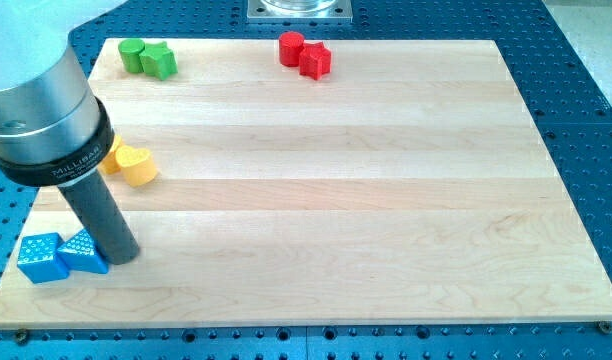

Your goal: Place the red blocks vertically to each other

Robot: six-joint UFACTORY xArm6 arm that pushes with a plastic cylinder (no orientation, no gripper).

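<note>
A red cylinder block [290,47] and a red star block [315,61] sit touching near the view's top edge of the wooden board [336,180], the star just right of and below the cylinder. My tip [124,256] rests at the view's lower left, far from both red blocks, right next to the blue triangle block [82,252].
A blue cube [40,257] lies left of the blue triangle. A yellow heart block [138,166] and another yellow block [112,154], partly hidden by the arm, sit at the left. A green cylinder [133,54] and green star [159,61] are at the top left.
</note>
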